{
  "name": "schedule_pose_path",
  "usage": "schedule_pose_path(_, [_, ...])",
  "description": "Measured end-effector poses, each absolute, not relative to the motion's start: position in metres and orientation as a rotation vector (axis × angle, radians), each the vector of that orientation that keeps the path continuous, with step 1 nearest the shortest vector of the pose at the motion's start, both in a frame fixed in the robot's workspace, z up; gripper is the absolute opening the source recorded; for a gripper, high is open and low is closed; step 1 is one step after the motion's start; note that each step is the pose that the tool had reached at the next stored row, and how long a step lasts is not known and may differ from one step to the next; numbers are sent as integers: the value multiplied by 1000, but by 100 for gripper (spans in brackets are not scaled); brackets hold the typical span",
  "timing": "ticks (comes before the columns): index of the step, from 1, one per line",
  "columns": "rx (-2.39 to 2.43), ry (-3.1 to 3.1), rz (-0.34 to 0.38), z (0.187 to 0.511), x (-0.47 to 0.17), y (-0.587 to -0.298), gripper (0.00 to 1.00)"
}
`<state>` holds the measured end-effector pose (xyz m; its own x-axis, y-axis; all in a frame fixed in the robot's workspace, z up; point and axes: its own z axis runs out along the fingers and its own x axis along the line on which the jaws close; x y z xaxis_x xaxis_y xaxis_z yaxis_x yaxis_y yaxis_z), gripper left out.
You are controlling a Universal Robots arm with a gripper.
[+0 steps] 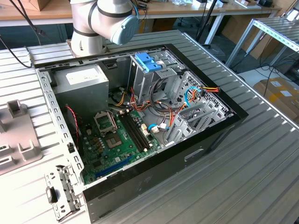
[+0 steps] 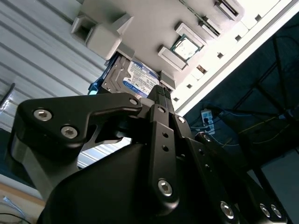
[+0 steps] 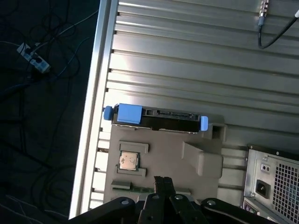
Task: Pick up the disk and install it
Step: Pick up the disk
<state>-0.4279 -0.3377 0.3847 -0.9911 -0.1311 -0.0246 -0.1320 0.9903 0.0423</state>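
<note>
I see my black metal gripper with its fingers pressed together on nothing. Beyond its tips, well apart, the dark rectangular blue-framed disk sits at the far edge of a grey plastic tray.

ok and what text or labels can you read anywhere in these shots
No text can be read in any view.
disk, blue and white label, second wrist view: print too small to read
processor chip, first wrist view: markings too small to read
power supply, white label, exterior view: too blurred to read
</note>
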Motion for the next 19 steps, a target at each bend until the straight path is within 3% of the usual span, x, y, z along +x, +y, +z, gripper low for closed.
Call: schedule_pose_path(19, [-392, 3097, 70, 385, -428, -338, 11])
